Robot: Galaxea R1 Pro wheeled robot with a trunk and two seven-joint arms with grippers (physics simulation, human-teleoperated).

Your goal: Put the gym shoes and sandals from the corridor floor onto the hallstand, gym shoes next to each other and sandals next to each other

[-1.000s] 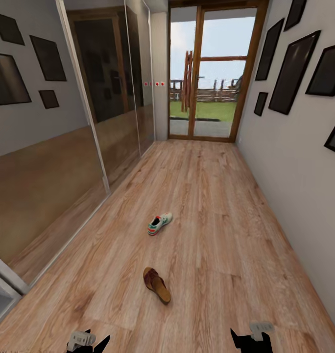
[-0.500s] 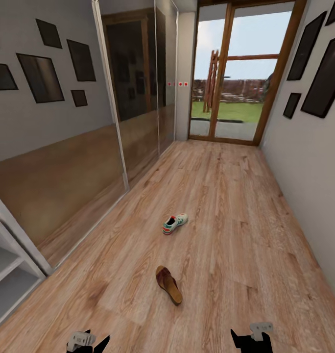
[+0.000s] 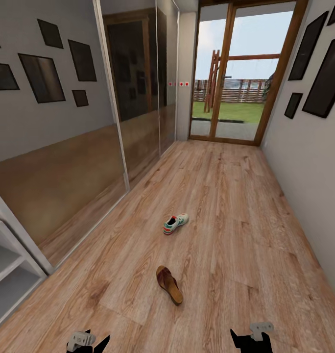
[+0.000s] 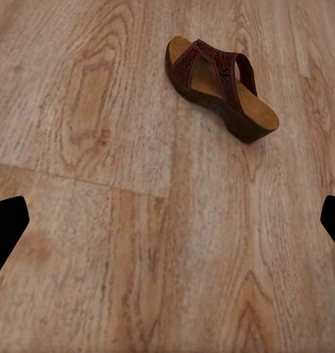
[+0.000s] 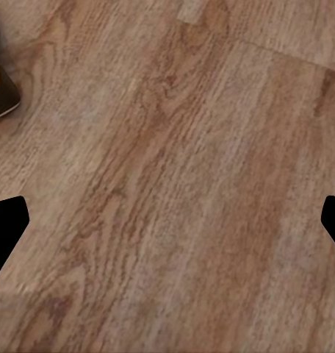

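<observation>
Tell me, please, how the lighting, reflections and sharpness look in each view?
Head view: bright daylight through the glass door, the floor mirrored in the glossy wall panels, straight edges slanted by the wide lens. Left wrist view: sandal sharp, with a soft shadow. Right wrist view: wood grain slightly blurred.

The corridor floor (image 3: 226, 206) is light brown wood-grain planking running toward the glass door. One gym shoe (image 3: 175, 223) lies on it mid-corridor, white with green stripes. Nearer the camera, well apart from the shoe, one brown sandal (image 3: 169, 284) rests flat on the planks (its tan insole facing up), also seen in the left wrist view (image 4: 220, 88).
</observation>
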